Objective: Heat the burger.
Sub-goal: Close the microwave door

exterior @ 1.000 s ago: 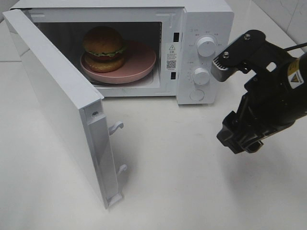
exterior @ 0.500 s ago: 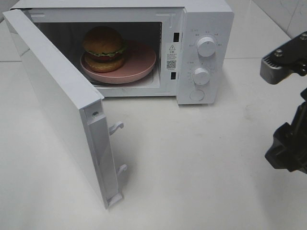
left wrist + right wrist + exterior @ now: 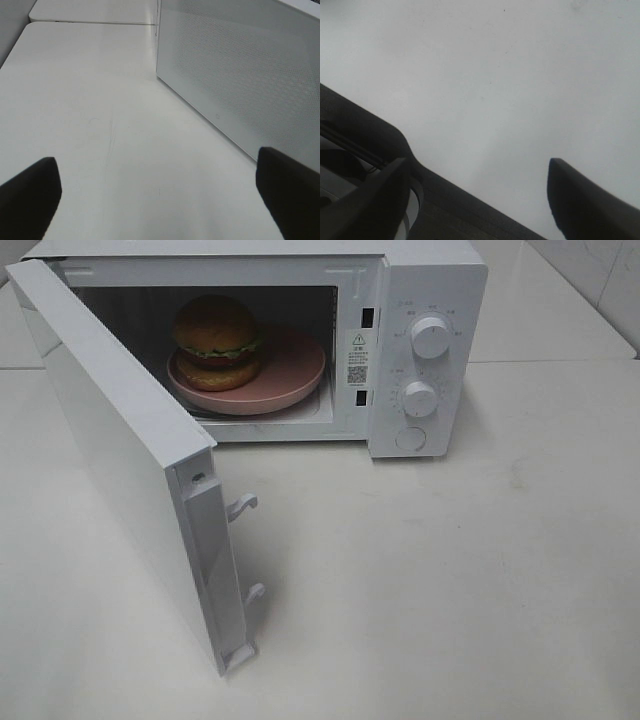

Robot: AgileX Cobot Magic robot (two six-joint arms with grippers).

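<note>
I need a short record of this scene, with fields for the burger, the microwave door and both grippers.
burger: sits on the pink plate inside the microwave
door: wide open
knobs: two on the front panel, upper knob and lower knob
left gripper: open, holds nothing, above the table
right gripper: open, holds nothing, above the table
arms in the high view: none visible

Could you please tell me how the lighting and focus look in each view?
Exterior high: even, soft light; the tall golden-bun burger sits dim inside the white microwave oven, whose open door throws a faint shadow on the white table. Left wrist: the left gripper is dark and blurred. Right wrist: the right gripper likewise.
</note>
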